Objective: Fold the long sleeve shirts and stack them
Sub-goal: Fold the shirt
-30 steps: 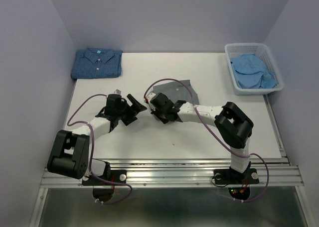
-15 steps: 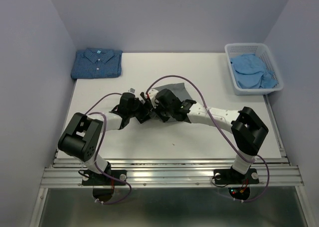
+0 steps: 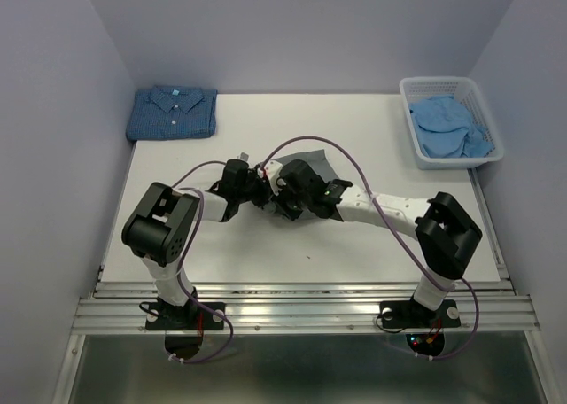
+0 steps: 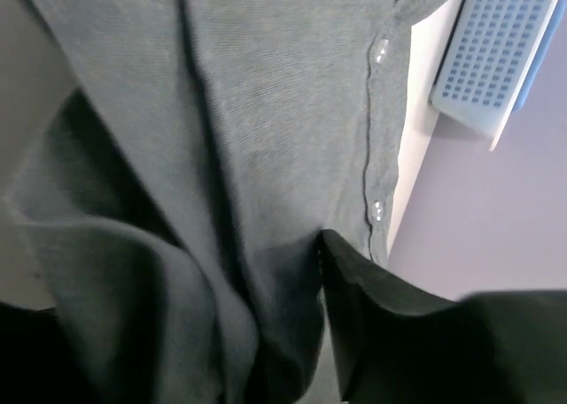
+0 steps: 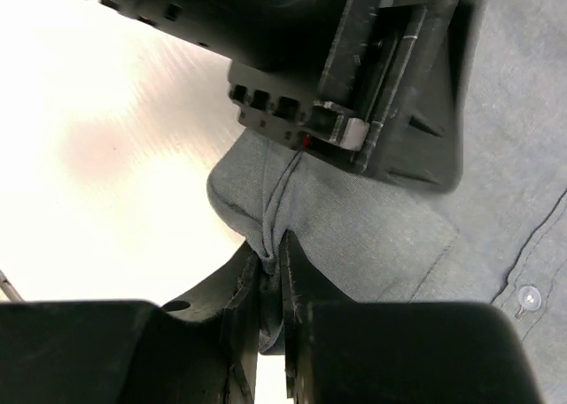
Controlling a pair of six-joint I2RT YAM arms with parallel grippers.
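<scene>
A plain grey shirt (image 3: 309, 163) lies mid-table, largely covered by both grippers. Its buttoned front (image 4: 266, 94) fills the left wrist view. My left gripper (image 3: 258, 190) (image 4: 177, 333) has a raised fold of this cloth bunched between its fingers (image 4: 372, 315). Right beside it, my right gripper (image 3: 285, 198) (image 5: 273, 267) is shut on the grey shirt's hem (image 5: 257, 200), pinching it thin. The dark blue dotted shirt (image 3: 173, 112) lies folded at the far left corner. A pale blue shirt (image 3: 447, 125) sits crumpled in the basket.
The white lattice basket (image 3: 483, 120) (image 4: 496, 50) stands at the far right corner. The left gripper's black body (image 5: 354, 67) hangs just above the right gripper's fingers. Purple cables loop over both arms. Lilac walls close three sides.
My left arm has swung right to the grey shirt and its jaws have closed from wide open onto the cloth. The right gripper kept its pinch and lifted the cloth a little.
</scene>
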